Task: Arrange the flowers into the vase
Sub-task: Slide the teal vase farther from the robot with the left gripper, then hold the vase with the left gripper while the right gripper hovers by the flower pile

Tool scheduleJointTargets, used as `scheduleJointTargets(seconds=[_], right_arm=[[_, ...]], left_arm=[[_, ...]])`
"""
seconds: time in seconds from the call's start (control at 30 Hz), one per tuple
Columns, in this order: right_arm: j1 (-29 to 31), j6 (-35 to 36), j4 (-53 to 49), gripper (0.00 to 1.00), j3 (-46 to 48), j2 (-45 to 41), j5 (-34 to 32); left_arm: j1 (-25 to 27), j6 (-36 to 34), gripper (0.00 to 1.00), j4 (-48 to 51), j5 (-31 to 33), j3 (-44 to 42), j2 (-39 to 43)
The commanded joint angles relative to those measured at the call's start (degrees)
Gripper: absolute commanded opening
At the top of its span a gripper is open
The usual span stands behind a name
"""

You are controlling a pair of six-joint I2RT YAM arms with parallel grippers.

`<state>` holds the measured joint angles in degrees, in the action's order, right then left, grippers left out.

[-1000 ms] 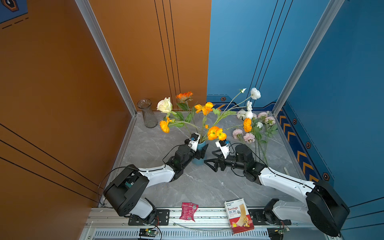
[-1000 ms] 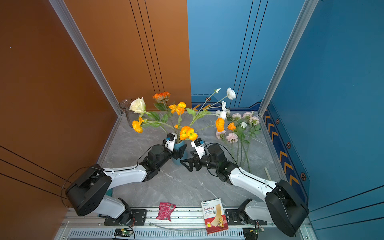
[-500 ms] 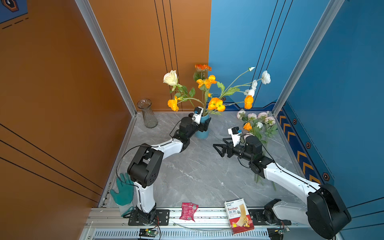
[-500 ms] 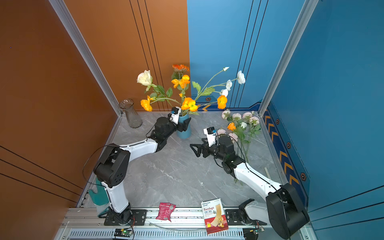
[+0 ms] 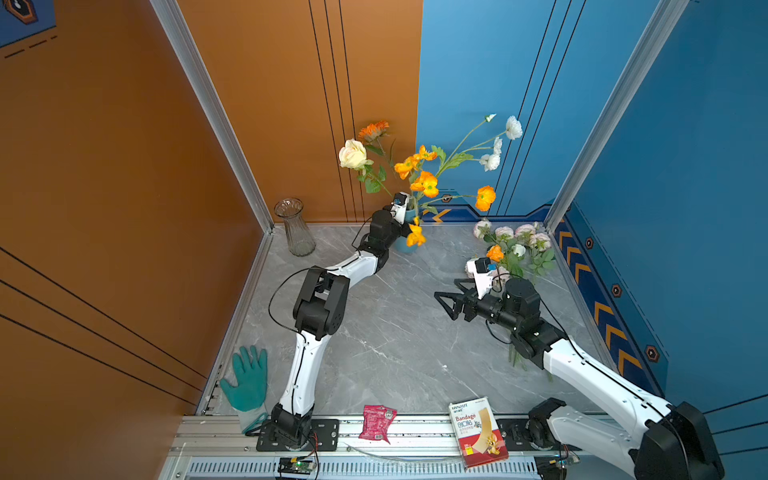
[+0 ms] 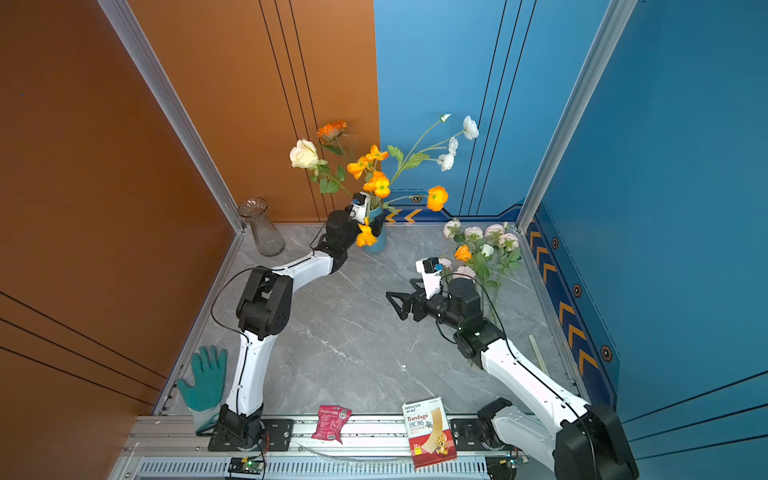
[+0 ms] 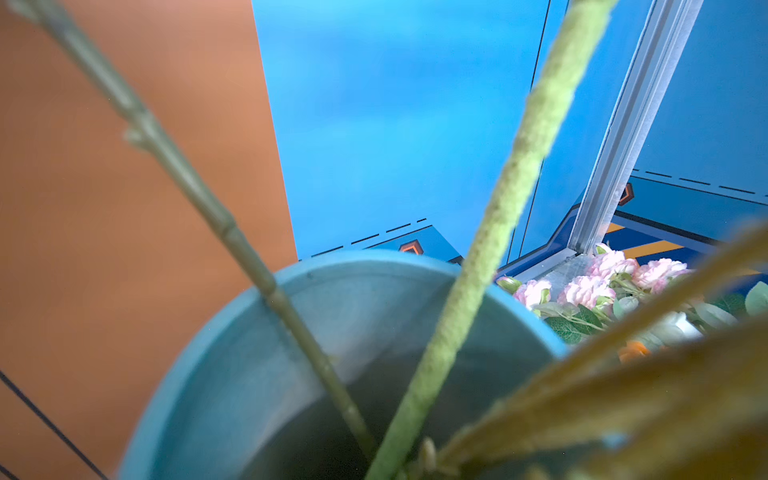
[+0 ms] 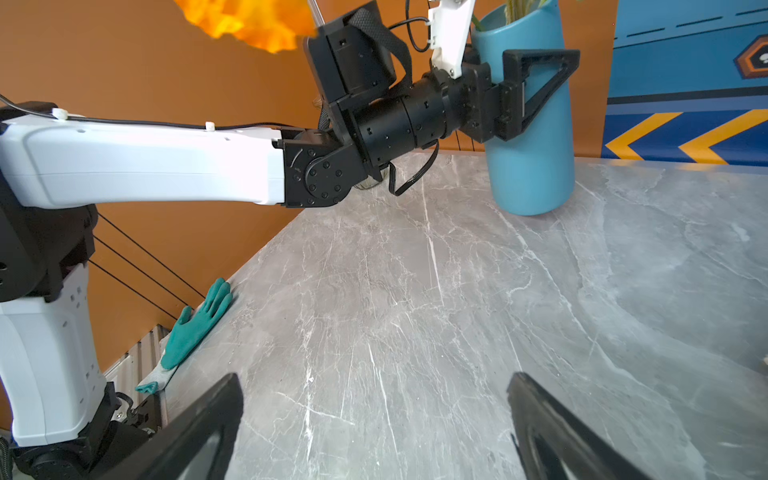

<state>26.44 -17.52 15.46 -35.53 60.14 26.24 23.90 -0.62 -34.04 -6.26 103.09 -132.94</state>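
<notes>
A blue vase (image 5: 402, 247) (image 8: 528, 145) stands near the back wall with several flowers (image 5: 424, 183) in it: orange poppies, a cream rose and white blooms. Its rim (image 7: 374, 259) and two green stems fill the left wrist view. My left gripper (image 5: 405, 230) is shut on the vase, with one black finger (image 8: 536, 83) against its side. More flowers (image 5: 515, 249), pink peonies among them, lie on the table at the back right. My right gripper (image 5: 446, 305) (image 8: 374, 378) hovers open and empty over the grey table, right of the middle.
A clear glass vase (image 5: 297, 228) stands in the back left corner. A green glove (image 5: 245, 382) lies at the table's front left. A red packet (image 5: 376, 422) and a bandage box (image 5: 478, 430) rest on the front rail.
My left arm has stretched out and carried the vase with its flowers from the table's middle to the back wall. My right gripper, still open, has drawn back to the right.
</notes>
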Motion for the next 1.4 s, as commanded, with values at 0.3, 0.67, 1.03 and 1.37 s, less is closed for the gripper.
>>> scheduleJointTargets(seconds=[0.3,0.67,1.03,1.37], right_arm=[[-1.2,1.2,-3.2,1.0,1.0,-1.4,-1.1],[-1.2,1.6,-6.2,1.0,1.7,-3.5,-2.5],[-1.4,1.8,-6.5,1.0,1.6,-3.3,-2.4],[-1.5,1.5,-7.0,1.0,1.8,-3.9,-2.5]], left_arm=[[-0.5,-0.1,0.26,-7.9,2.1,9.1,-1.7],[-1.0,0.9,0.27,-8.0,2.2,13.3,-5.3],[-1.5,0.7,0.28,-7.9,2.4,12.7,-5.8],[-2.1,2.2,0.29,-8.0,2.2,11.0,-5.2]])
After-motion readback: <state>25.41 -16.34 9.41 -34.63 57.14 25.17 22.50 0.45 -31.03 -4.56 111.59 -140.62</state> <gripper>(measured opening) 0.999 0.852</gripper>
